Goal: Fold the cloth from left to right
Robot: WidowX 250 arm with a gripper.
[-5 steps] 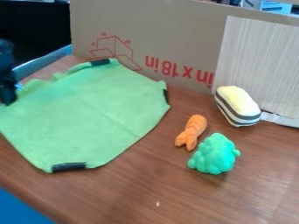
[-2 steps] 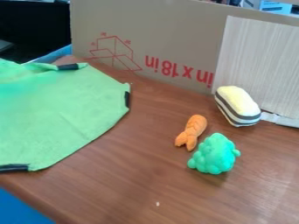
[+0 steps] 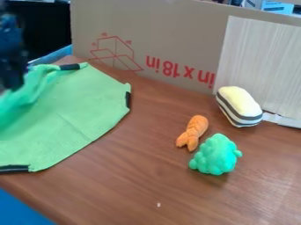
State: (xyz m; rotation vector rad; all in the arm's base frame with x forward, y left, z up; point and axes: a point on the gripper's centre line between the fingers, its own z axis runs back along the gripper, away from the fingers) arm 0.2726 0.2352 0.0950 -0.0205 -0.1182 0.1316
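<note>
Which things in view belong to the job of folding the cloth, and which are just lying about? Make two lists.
For the job:
green cloth
black gripper

Just lying about:
orange toy
lumpy green toy
striped toy with yellow top

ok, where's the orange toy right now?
Camera view, right of centre on the table: the orange toy lies just up and left of the green bumpy toy, below and left of the striped one.
</note>
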